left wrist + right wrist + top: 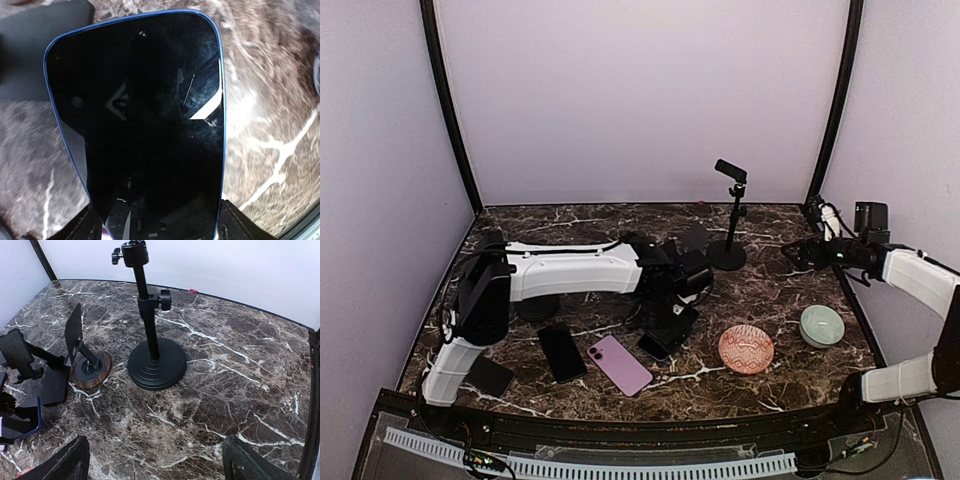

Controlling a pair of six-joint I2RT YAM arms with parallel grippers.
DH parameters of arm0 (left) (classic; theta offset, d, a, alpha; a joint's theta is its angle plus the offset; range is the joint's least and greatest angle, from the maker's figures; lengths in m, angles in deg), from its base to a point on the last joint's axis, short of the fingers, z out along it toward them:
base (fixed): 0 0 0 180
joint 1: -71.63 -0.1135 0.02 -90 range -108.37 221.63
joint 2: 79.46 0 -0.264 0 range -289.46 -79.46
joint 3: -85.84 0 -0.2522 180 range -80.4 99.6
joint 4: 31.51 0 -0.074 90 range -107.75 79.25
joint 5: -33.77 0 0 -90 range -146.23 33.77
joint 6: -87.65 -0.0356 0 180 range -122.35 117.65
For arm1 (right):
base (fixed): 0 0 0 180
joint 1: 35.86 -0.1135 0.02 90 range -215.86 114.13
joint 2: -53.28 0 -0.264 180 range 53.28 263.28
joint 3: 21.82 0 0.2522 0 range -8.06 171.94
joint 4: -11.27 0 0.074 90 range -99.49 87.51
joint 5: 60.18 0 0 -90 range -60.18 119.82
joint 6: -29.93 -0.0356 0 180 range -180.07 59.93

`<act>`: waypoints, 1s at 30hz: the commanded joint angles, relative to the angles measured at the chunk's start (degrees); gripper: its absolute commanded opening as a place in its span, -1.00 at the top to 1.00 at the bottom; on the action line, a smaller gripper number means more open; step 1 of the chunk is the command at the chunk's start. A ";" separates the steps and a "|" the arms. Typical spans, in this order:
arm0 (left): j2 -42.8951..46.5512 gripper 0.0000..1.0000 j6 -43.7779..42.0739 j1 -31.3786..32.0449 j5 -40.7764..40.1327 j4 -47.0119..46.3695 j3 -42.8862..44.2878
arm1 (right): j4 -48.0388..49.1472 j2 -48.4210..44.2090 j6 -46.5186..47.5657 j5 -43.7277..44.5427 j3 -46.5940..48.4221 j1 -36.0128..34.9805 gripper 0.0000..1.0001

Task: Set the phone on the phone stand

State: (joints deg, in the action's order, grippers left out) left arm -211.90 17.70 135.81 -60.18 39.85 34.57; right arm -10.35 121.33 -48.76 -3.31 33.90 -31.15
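My left gripper (682, 285) is shut on a blue-edged phone (145, 125) with a dark screen. It holds the phone by its lower end, with a finger (82, 227) on each side, just above the marble. The phone's corner also shows at the left edge of the right wrist view (22, 421). A black phone stand (675, 320) with a flat base (54, 385) and a raised cradle (15, 356) stands right beside the phone. Its base shows at the top left of the left wrist view (35, 45). My right gripper (800, 255) is open and empty at the far right.
A tall black stand (728, 255) on a round base (156, 365) stands at the back. A tilted stand on a wooden disc (90, 372) is next to it. A black phone (562, 352), a purple phone (619, 364), a pink bowl (746, 348) and a green bowl (821, 325) lie in front.
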 commanded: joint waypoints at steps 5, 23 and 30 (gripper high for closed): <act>12.16 1.00 0.34 6.88 -15.80 -7.03 -5.71 | -2.30 -3.80 -4.58 -4.99 4.05 -4.26 -0.78; 23.63 1.00 -4.72 7.49 -30.81 -40.14 -19.00 | -19.86 4.35 -11.54 -11.36 23.43 -22.23 -0.30; 22.36 1.00 -8.92 7.52 -32.57 -41.85 -17.64 | -18.01 9.07 -13.77 -13.02 26.17 -25.61 -0.26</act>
State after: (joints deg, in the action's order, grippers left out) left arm -191.53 11.73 143.20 -89.33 2.24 15.80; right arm -30.61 129.62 -59.97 -14.54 58.77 -55.66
